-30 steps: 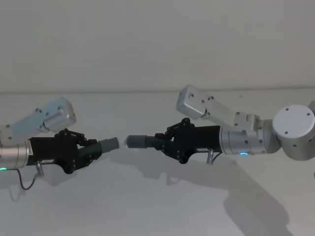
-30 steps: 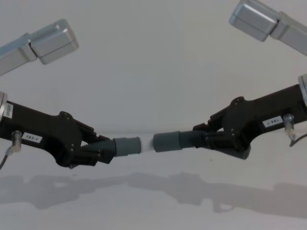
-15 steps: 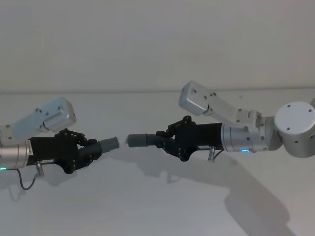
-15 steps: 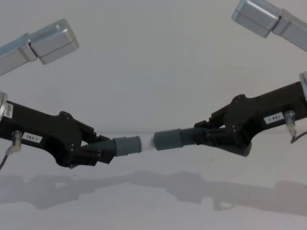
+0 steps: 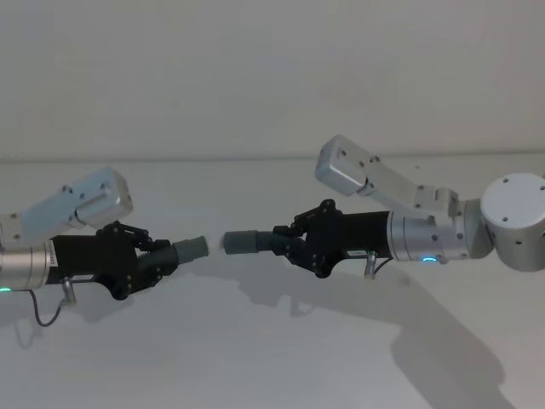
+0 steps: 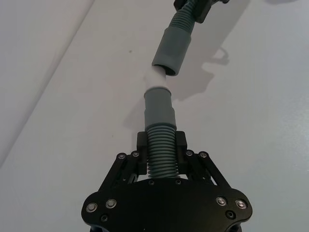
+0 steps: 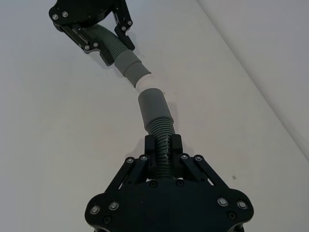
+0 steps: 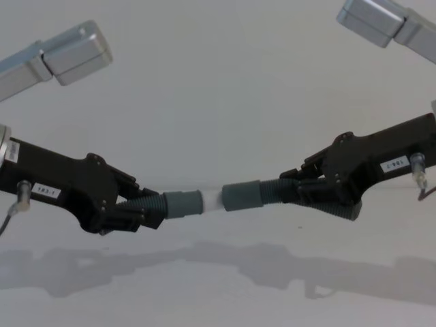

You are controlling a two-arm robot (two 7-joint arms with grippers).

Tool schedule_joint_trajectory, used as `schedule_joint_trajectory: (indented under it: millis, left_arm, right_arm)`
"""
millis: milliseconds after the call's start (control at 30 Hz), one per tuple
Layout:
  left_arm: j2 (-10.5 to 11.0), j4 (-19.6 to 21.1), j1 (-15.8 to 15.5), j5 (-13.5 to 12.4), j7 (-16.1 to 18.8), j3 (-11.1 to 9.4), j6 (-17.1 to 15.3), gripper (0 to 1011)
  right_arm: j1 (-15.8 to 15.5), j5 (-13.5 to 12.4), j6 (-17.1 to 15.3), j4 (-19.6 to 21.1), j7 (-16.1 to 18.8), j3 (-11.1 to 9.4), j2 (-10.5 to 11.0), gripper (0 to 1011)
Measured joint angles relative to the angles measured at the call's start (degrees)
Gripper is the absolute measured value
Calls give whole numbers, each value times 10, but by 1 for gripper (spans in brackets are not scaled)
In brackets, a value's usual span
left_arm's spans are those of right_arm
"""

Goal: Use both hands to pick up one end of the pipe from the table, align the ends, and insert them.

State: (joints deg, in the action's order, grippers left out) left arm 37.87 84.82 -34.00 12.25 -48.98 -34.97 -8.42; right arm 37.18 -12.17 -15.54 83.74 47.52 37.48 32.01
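Your left tool [image 8: 139, 208] was clenched on the ribbed part of the left pipe piece [image 8: 163, 205], and you held it raised above the white desk [image 8: 218, 293], with its shadow lying on the surface beneath. In the left wrist view the two black fingers [image 6: 141, 143] pressed against either side of the dark-grey ribbing just behind the smooth cuff [image 6: 159, 107]. Ahead of that tool, the cuff carried a narrower white tip [image 8: 210, 200] that stuck out toward your other tool.

Your right tool [image 8: 305, 193] was likewise clenched on the ribbed part of the right pipe piece [image 8: 272, 193], also held off the desk. The right wrist view showed its fingers [image 7: 175, 143] gripping the hose close behind the plain socket cuff [image 7: 154, 108], which pointed out from the tool toward the left one.

The two tools faced each other, each sloping down toward the middle, so the pipe pieces met at a shallow angle rather than in one straight line. In the chest view the white tip reached the mouth of the socket cuff [image 8: 241, 195]; from the wrist views the tip sat right at the socket's rim [image 6: 166, 71], but you could not tell how far in it had gone, if at all. The white tip remained mostly visible between the two grey cuffs.

Each tool bore a small white number label [image 8: 44, 191] on its side.
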Motion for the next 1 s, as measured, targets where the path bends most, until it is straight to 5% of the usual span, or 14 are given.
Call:
schedule_joint_trajectory:
  millis: [1000]
  left_arm:
    - [18, 25, -8, 5, -17, -11, 9, 300]
  right_arm:
    - [-8, -28, -15, 8, -17, -6, 18, 174]
